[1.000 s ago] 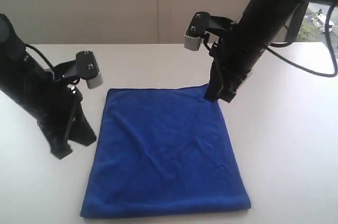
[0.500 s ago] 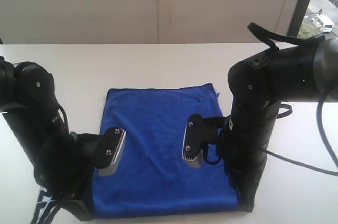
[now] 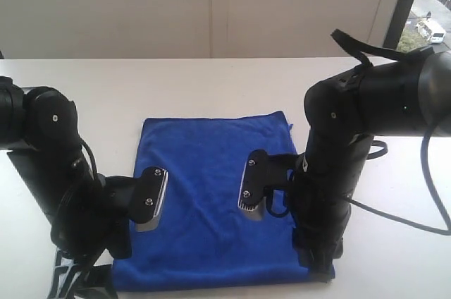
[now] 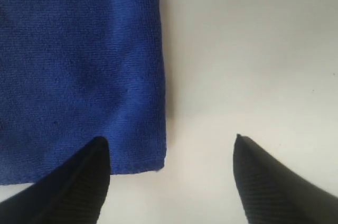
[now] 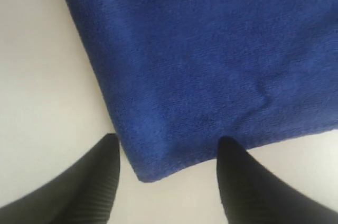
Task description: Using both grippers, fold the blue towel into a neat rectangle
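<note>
While you look down at the big white table [image 3: 211, 80], you see the blue towel [image 3: 211, 165] lying flat in the middle of it. It has four sides and looks almost square, so you cannot tell which way is longer. Its far edge runs left to right. Its side edges run from far to near. The cloth is soft and fuzzy, with a few small wrinkles.

Your two black arms bend down over the near end of the towel. The left arm [image 3: 56, 172] is at the near left corner and the right arm [image 3: 345, 165] is at the near right corner.

Your left gripper [image 4: 169, 145] is spread wide and holds nothing. One finger [image 4: 79, 182] is over the towel and the other is over bare table. Your right gripper [image 5: 169, 140] is spread wide too, with nothing held, and the towel's corner pokes between its fingers [image 5: 79, 182]. The fingers are black and pointy, with tiny ridges.
</note>
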